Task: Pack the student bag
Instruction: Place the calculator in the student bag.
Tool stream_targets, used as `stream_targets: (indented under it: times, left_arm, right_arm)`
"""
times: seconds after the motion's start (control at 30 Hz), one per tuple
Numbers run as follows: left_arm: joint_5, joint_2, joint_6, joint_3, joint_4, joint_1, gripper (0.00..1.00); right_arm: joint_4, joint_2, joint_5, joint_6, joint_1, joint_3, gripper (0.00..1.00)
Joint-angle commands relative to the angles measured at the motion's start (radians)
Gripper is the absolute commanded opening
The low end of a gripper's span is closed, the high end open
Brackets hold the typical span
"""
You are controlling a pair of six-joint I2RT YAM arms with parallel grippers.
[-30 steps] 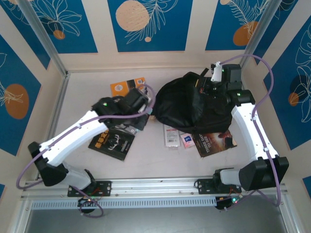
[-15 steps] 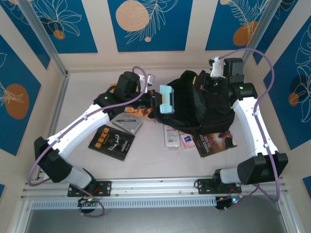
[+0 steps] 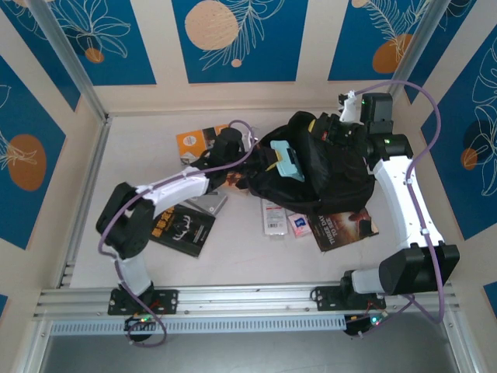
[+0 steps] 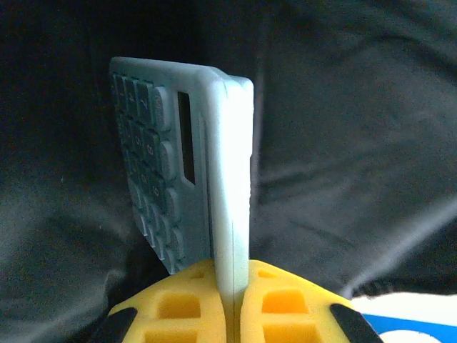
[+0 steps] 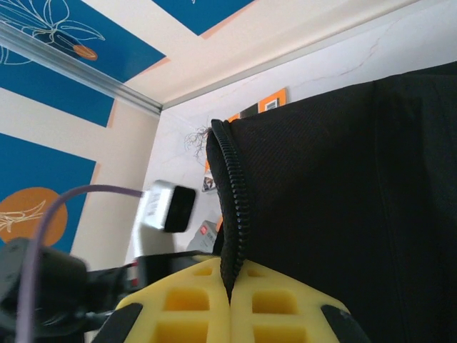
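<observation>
Blue wall panels printed with orange discs and pale leaves are set around a pale table [image 3: 233, 256]. The student bag [image 3: 314, 190] is slumped on the far right part of this table, a large heap of black fabric with its opening turned toward the left arm.

The left gripper [image 4: 228, 304] is closed narrowly on a pale blue calculator [image 4: 230, 186], which is pinched by its lower edge between the yellow pads and held upright, its keys facing left in the left wrist view. Black bag fabric is seen all around it. From above, the calculator is placed at the mouth of the bag; whether it is already inside the opening or just over it cannot be told for certain.

The right gripper [image 5: 230, 296] is clamped on the zippered rim [image 5: 232, 200] of the bag, and that rim is drawn up from between its pads at the far side of the bag.

An orange-covered book [image 3: 194, 141] is laid beyond the left arm, and a black-covered book [image 3: 180, 227] nearer the bases. Two small packets [image 3: 273, 216] are placed just beside the bag's near edge, and a dark book [image 3: 347, 228] is partly tucked under it.
</observation>
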Motion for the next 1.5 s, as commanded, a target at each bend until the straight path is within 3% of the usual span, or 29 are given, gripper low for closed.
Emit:
stream_targets:
  times: [0.0,0.13,0.53,0.67,0.77,0.93,1.1,1.47]
  left_arm:
    - [0.015,0.058,-0.143,0.022,0.307,0.002,0.00]
    - [0.024,0.161,-0.208,0.083,0.417,-0.028,0.00]
    - [0.008,0.424,-0.270,0.297,0.426,-0.111,0.00]
    - [0.018,0.510,-0.267,0.416,0.337,-0.155,0.00]
    - [0.067,0.582,-0.234,0.559,0.214,-0.181,0.11]
    - [0.159,0.696,-0.186,0.781,0.015,-0.196,0.46]
    - [0.118,0.576,-0.059,0.688,-0.106,-0.176,0.67]
    - [0.054,0.254,0.396,0.606,-0.704,-0.114,0.70]
  right_arm:
    - [0.101,-0.029,-0.077,0.049,-0.004,-0.011,0.00]
    - [0.132,-0.030,-0.098,0.078,-0.004,-0.034,0.00]
    - [0.234,-0.031,-0.118,0.162,-0.002,-0.093,0.00]
    - [0.241,-0.024,-0.107,0.159,0.008,-0.098,0.00]
    - [0.247,-0.012,-0.103,0.155,0.024,-0.100,0.00]
    - [0.251,-0.003,-0.092,0.147,0.035,-0.111,0.00]
    - [0.211,-0.026,-0.028,0.108,0.028,-0.115,0.00]
    - [0.192,-0.065,0.130,0.080,0.011,-0.159,0.00]
